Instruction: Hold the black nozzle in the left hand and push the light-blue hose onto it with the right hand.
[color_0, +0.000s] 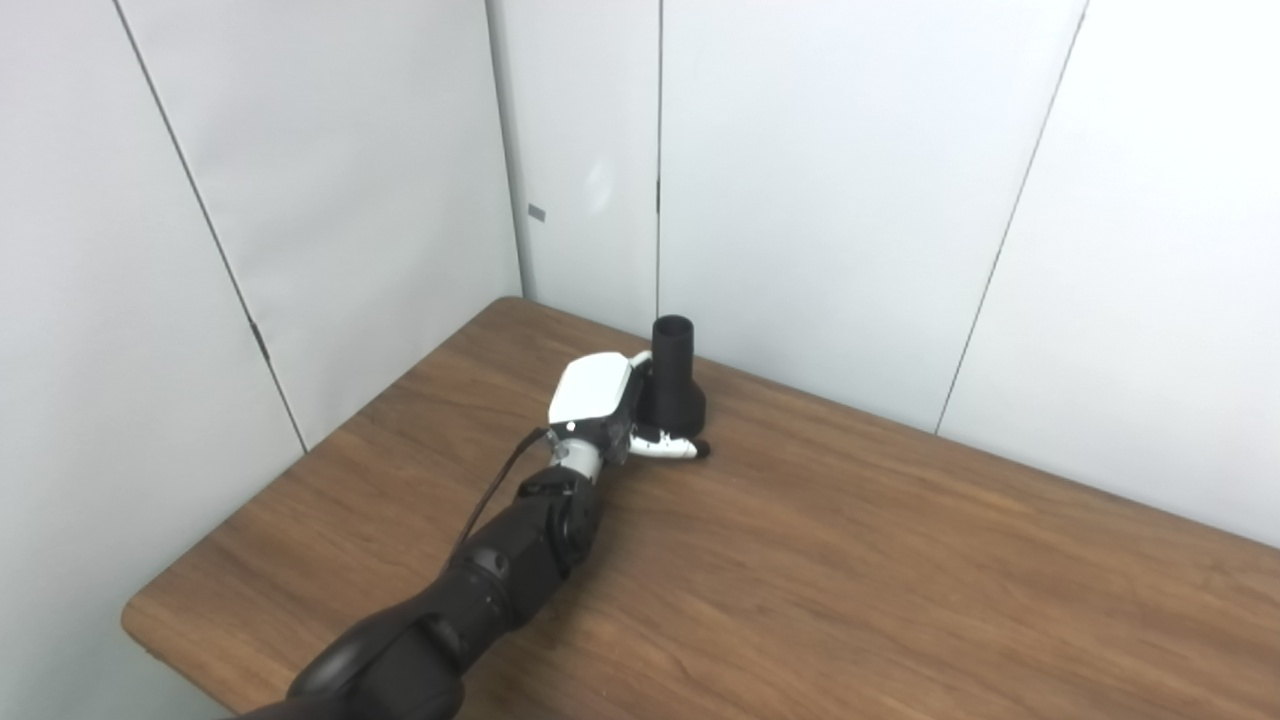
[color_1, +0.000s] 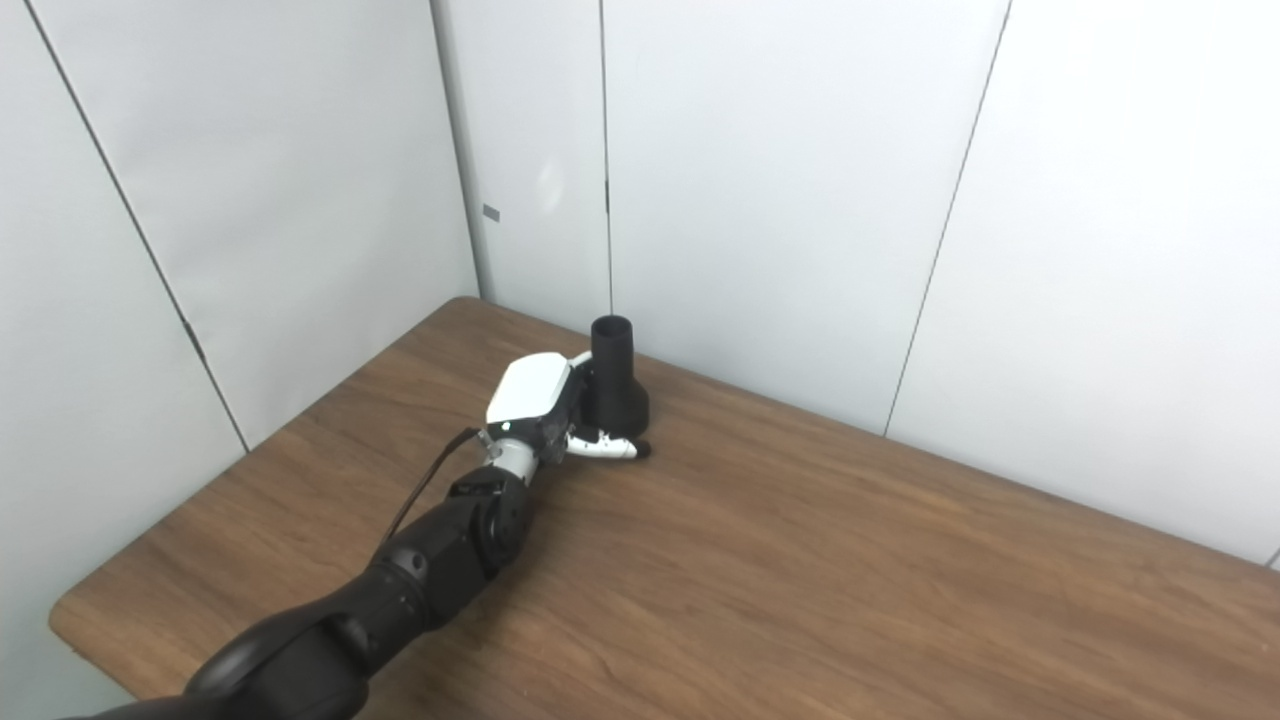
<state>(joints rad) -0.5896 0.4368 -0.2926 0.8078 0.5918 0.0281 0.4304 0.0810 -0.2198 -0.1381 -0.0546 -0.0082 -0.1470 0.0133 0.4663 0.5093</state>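
The black nozzle (color_0: 672, 385) stands upright at the far side of the table (color_0: 850, 560). The left hand (color_0: 610, 410) curls around its wide bottom, thumb in front.

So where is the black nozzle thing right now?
The black nozzle stands upright near the far left corner of the wooden table, close to the white wall panels. The left hand is right against its left side, fingers reaching round its base.
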